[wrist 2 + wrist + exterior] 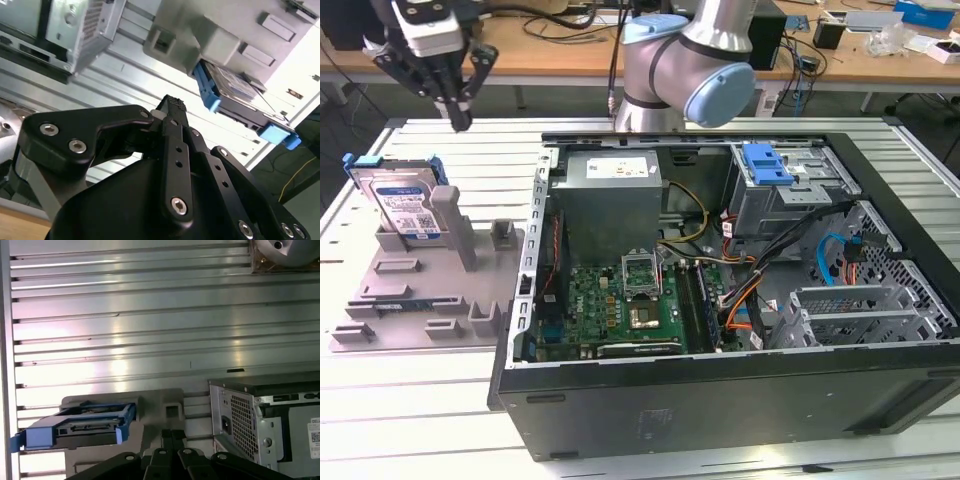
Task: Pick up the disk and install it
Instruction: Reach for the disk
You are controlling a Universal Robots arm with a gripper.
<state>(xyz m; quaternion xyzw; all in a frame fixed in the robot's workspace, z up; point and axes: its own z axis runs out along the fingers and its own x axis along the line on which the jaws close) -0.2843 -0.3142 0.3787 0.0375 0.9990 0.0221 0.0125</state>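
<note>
Gripper (459, 115) up in the air, jaws pressed together, holding nothing. Disk (406, 201) below it and apart, standing on edge in the grey holder (440, 290). Open PC case (740, 300) is farther off on the worktop (410, 400).

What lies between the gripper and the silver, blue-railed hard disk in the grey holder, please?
Nothing: in the exterior view, bare air separates the shut black gripper from the silver, blue-railed disk.
</note>
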